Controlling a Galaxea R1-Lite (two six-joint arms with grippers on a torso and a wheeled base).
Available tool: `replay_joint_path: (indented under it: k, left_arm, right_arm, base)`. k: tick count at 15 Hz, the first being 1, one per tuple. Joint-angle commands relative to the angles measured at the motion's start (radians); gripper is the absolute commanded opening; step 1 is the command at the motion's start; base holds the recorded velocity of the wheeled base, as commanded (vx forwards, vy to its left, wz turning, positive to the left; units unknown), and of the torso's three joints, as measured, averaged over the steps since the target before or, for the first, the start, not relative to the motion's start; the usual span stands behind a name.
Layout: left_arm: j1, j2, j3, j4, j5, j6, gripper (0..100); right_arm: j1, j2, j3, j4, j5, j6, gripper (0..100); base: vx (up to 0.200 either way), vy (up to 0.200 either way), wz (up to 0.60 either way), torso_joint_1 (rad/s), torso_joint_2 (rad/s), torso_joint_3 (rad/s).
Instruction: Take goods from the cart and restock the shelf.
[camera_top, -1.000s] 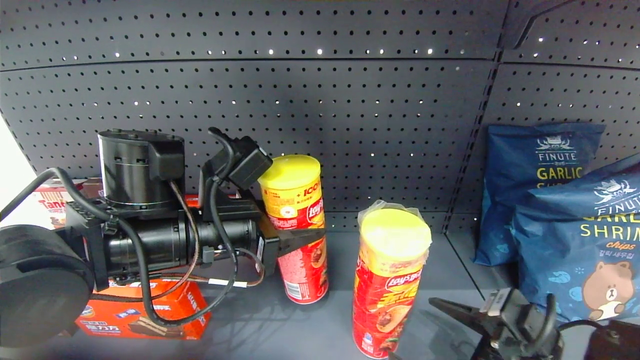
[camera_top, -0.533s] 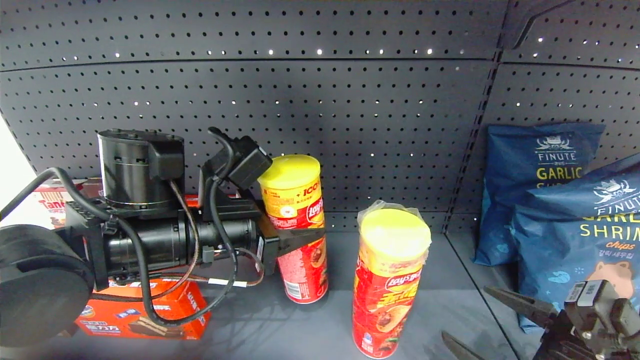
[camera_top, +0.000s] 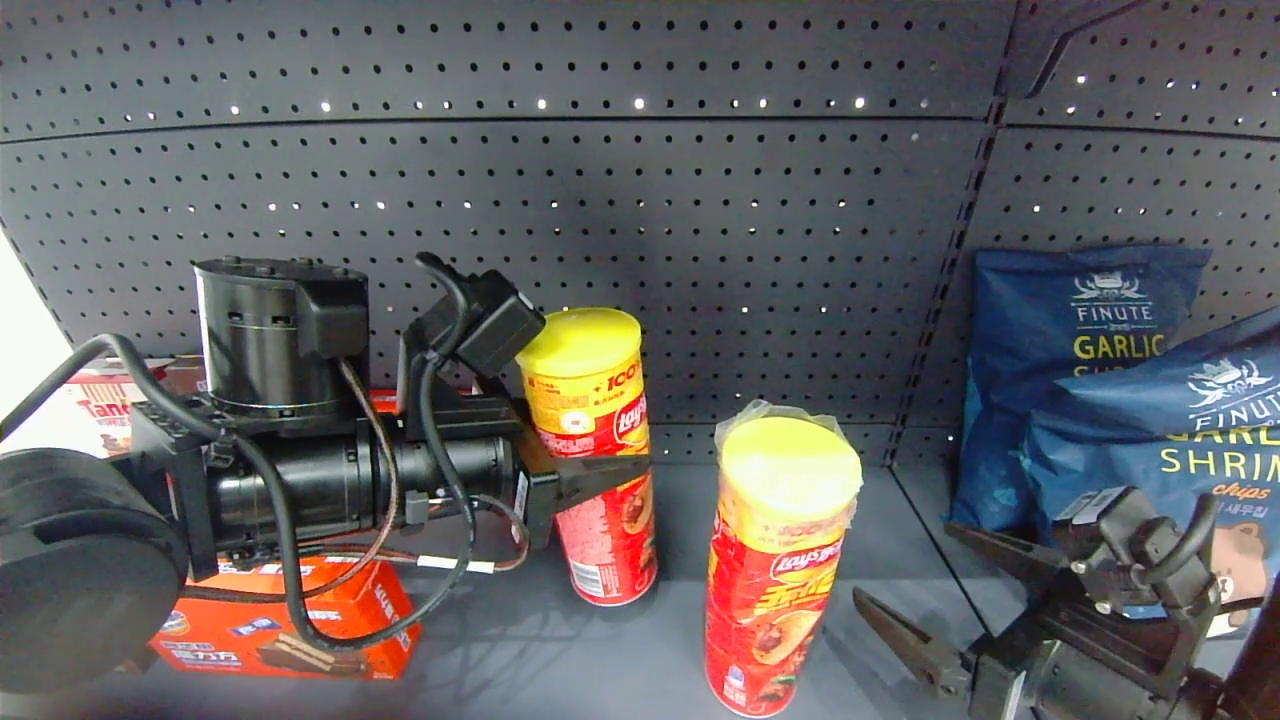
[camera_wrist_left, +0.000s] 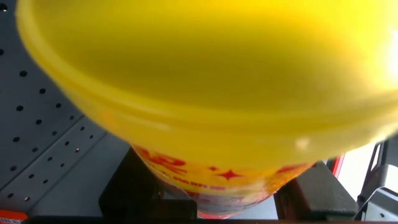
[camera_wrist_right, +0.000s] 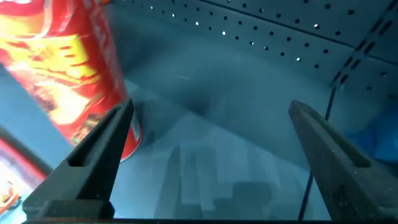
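Two red chips cans with yellow lids stand on the grey shelf (camera_top: 640, 660). My left gripper (camera_top: 625, 455) comes in from the left and is shut on the rear can (camera_top: 590, 420) at mid-height; that can's yellow lid (camera_wrist_left: 205, 74) looms close in the left wrist view, with dark pads (camera_wrist_left: 130, 193) on either side. The front can (camera_top: 780, 560), with plastic wrap over its lid, stands free to the right. My right gripper (camera_top: 910, 565) hangs open low at the right, just right of the front can (camera_wrist_right: 68, 74), its fingertips (camera_wrist_right: 127, 106) spread wide over bare shelf.
An orange snack box (camera_top: 280, 620) lies under my left arm, with more boxes (camera_top: 110, 400) behind it. Blue chip bags (camera_top: 1070, 350) lean at the right, beyond the pegboard upright (camera_top: 940, 300). Bare shelf lies between the front can and the bags.
My right gripper swung right and slightly up, then came further up and back toward the front can, open throughout. The left gripper and both cans have not moved.
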Motion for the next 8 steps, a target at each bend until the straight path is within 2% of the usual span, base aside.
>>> replay_joint_path:
  k: [1,8]
  left_arm:
    - [0.002,0.001,0.0,0.0,-0.001,0.0,0]
    - [0.008,0.003,0.0,-0.002,-0.004,0.0,0]
  right_arm:
    - [-0.003,0.069,-0.017,-0.002,-0.001,-0.002,100]
    - [-0.006,0.156,-0.05,-0.007,-0.001,-0.01,100]
  base:
    - [0.0,0.0,0.0,0.0,0.0,0.0]
    - [0.0,0.0,0.0,0.0,0.0,0.0]
